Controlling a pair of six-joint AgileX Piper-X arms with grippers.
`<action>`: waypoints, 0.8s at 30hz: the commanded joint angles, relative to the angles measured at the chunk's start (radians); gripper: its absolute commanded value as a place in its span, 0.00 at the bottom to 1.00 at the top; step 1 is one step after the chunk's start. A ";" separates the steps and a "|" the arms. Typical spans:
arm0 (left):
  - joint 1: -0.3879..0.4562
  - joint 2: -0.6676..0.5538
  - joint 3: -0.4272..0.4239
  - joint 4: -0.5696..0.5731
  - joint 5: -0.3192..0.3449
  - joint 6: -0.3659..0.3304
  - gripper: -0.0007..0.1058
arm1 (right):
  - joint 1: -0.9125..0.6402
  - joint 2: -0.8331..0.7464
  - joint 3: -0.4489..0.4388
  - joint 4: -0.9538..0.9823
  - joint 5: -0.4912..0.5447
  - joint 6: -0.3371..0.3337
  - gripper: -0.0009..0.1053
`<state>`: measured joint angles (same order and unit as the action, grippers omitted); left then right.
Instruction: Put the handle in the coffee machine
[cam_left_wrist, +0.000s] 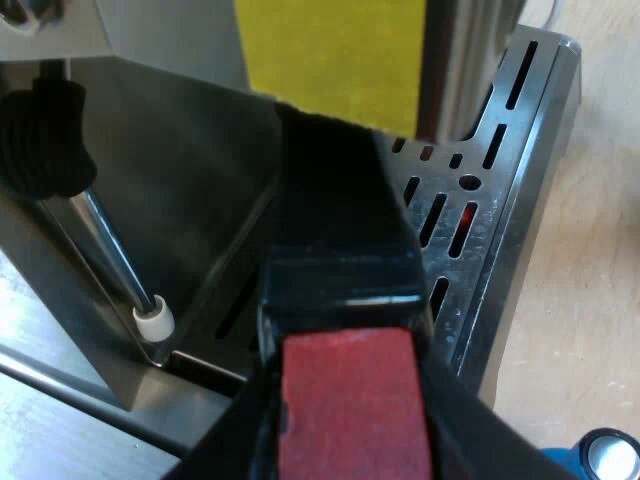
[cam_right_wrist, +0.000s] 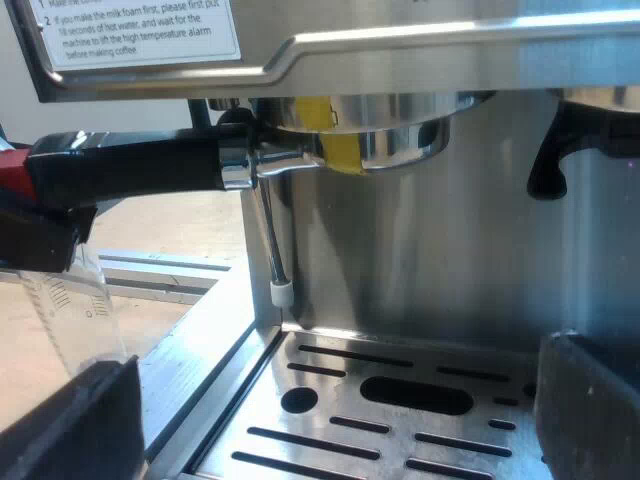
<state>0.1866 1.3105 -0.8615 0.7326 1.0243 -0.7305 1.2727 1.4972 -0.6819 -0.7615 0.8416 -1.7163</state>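
Note:
The metal holder (cam_right_wrist: 370, 140) sits up in the espresso machine's (cam_right_wrist: 420, 250) group head, marked with a strip of yellow tape (cam_right_wrist: 338, 148). Its dark handle (cam_right_wrist: 140, 165) sticks out sideways and ends in red (cam_right_wrist: 12, 170). My left gripper (cam_left_wrist: 350, 435) is shut on that handle (cam_left_wrist: 340, 250) just behind the red end (cam_left_wrist: 350, 400), with a black finger (cam_left_wrist: 235, 440) on each side. In the right wrist view it appears as a black block (cam_right_wrist: 40, 235) under the handle's end. My right gripper (cam_right_wrist: 330, 420) hangs open over the drip tray, its fingers (cam_right_wrist: 70, 425) wide apart and holding nothing.
The slotted metal drip tray (cam_right_wrist: 400, 400) lies under the holder. A steam wand (cam_right_wrist: 270, 250) with a white tip hangs beside the holder. A measuring glass (cam_right_wrist: 80, 310) stands on the wooden table beneath the handle's end. A blue tamper (cam_left_wrist: 600, 455) sits beside the tray's corner.

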 joint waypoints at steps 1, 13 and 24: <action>-0.001 -0.033 -0.016 -0.035 0.143 -0.005 0.01 | 0.000 -0.002 -0.006 -0.013 0.008 -0.008 0.76; -0.001 -0.033 -0.016 -0.035 0.143 -0.005 0.01 | 0.000 -0.002 -0.006 -0.013 0.008 -0.008 0.76; -0.001 -0.033 -0.016 -0.040 0.137 -0.005 0.01 | 0.000 -0.002 -0.006 -0.013 -0.043 -0.008 0.76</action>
<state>0.1866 1.3105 -0.8615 0.7326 1.0252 -0.7305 1.2727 1.4972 -0.6819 -0.7615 0.8193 -1.7163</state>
